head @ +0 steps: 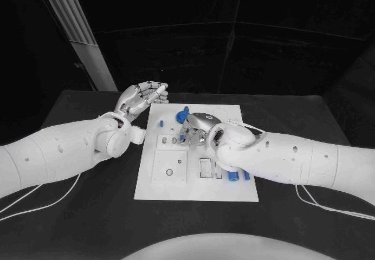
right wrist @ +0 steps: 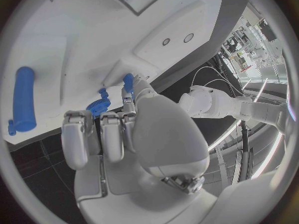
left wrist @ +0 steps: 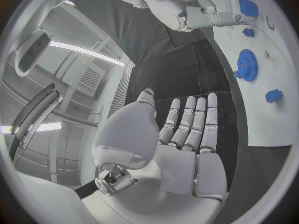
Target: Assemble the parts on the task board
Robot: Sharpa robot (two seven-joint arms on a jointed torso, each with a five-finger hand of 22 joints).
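right robot hand [head: 197,125] pinches a small blue part [right wrist: 127,80] over the board [head: 156,187]; left robot hand [head: 143,96] open. part likely light, rigid, slippery: pinch its sides.

Left hand [head: 143,96] flat, empty; right hand [head: 197,127] curled downward.

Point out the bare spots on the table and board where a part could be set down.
Bare black table lies left of the board, under the left arm, and along its near edge. The board's near strip is bare too. Its middle is crowded: the right robot hand hangs over it beside the gear. The left robot hand hovers off the far-left corner.
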